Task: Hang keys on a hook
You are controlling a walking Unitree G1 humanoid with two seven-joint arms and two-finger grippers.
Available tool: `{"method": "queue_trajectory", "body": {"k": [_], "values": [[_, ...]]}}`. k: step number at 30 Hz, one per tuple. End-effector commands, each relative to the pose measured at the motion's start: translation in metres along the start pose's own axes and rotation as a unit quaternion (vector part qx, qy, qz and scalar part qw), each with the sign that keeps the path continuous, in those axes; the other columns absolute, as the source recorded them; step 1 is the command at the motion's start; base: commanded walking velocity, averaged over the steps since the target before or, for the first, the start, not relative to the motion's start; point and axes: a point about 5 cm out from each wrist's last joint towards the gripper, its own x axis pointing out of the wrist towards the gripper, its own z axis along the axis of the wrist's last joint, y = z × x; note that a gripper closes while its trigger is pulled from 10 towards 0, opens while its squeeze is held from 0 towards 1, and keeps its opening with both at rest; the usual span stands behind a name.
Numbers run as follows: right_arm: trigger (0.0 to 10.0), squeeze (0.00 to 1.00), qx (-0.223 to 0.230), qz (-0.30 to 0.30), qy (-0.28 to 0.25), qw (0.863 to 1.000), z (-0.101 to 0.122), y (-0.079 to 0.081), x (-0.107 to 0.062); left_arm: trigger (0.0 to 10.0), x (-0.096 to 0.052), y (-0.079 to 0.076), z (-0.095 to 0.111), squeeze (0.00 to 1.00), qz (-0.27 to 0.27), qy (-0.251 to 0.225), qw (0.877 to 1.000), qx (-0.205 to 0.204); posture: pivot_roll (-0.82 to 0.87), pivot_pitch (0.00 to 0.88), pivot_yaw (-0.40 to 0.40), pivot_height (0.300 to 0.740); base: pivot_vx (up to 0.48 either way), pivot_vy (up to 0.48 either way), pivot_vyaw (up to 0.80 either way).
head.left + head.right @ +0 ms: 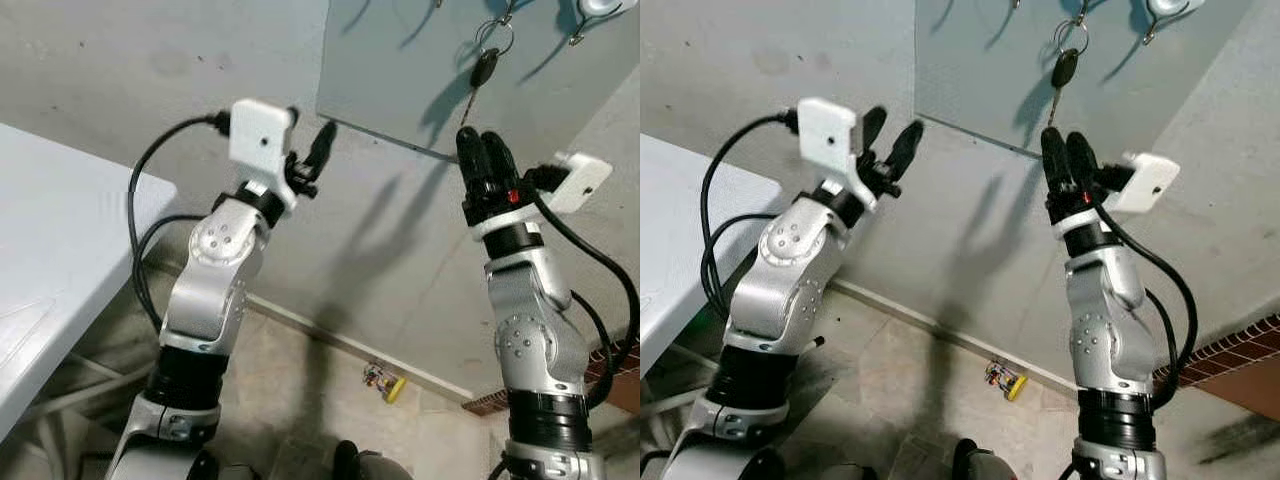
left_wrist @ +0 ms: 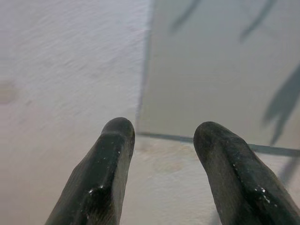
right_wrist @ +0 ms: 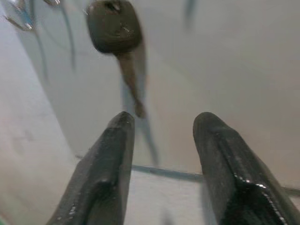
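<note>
A black-headed key (image 1: 484, 70) hangs by its ring (image 1: 497, 38) from a hook on a grey board (image 1: 400, 70) fixed to the wall. My right gripper (image 1: 482, 145) is raised just below the key, open, with nothing between its fingers. In the right wrist view the key (image 3: 115, 28) dangles ahead of the spread fingertips (image 3: 123, 123), apart from them. My left gripper (image 1: 890, 135) is raised near the board's lower left corner, open and empty. In the left wrist view its fingertips (image 2: 118, 129) point at the board's edge (image 2: 145, 93).
A white table (image 1: 60, 250) stands at the left. Another metal hook (image 1: 592, 10) sits on the board to the right of the key. On the floor by the wall lies a small yellow object (image 1: 385, 382). Brickwork (image 1: 605, 365) shows low on the right.
</note>
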Motion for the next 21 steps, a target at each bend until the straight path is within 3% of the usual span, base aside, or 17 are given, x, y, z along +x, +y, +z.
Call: {"method": "queue_trajectory", "body": {"k": [1, 9, 10, 11, 12, 21], "values": [[10.0, 1.0, -0.012, -0.022, 0.014, 1.0, -0.008, -0.006, -0.01, 10.0, -0.009, 0.009, -0.017, 0.0, 0.028, 0.027, 0.999, -0.031, 0.03, 0.182, -0.03, 0.74, 0.0, 0.0, 0.0], [10.0, 1.0, -0.021, -0.033, 0.022, 0.999, -0.011, -0.006, -0.018, 10.0, -0.016, 0.019, -0.027, 0.0, 0.055, 0.042, 0.997, -0.034, 0.02, 0.178, -0.024, 0.74, 0.0, 0.0, 0.0], [10.0, 0.45, -0.024, -0.034, 0.023, 0.999, -0.011, -0.007, -0.019, 10.0, -0.016, 0.019, -0.028, 0.0, 0.056, 0.043, 0.997, -0.034, 0.02, 0.18, -0.022, 0.74, 0.0, 0.0, 0.0], [10.0, 0.45, -0.026, -0.035, 0.023, 0.999, -0.011, -0.007, -0.019, 10.0, -0.015, 0.02, -0.028, 0.0, 0.056, 0.043, 0.997, -0.035, 0.02, 0.18, -0.022, 0.74, 0.0, 0.0, 0.0], [10.0, 0.0, -0.029, -0.035, 0.023, 0.999, -0.011, -0.008, -0.019, 10.0, -0.014, 0.02, -0.027, 0.0, 0.058, 0.042, 0.997, -0.04, 0.02, 0.184, -0.022, 0.74, 0.0, 0.0, 0.0], [10.0, 0.0, -0.053, -0.049, 0.047, 0.996, -0.018, -0.013, -0.026, 10.0, -0.02, 0.023, -0.036, 0.0, 0.061, 0.055, 0.996, -0.045, 0.02, 0.187, -0.038, 0.74, 0.0, 0.0, 0.0]]}}
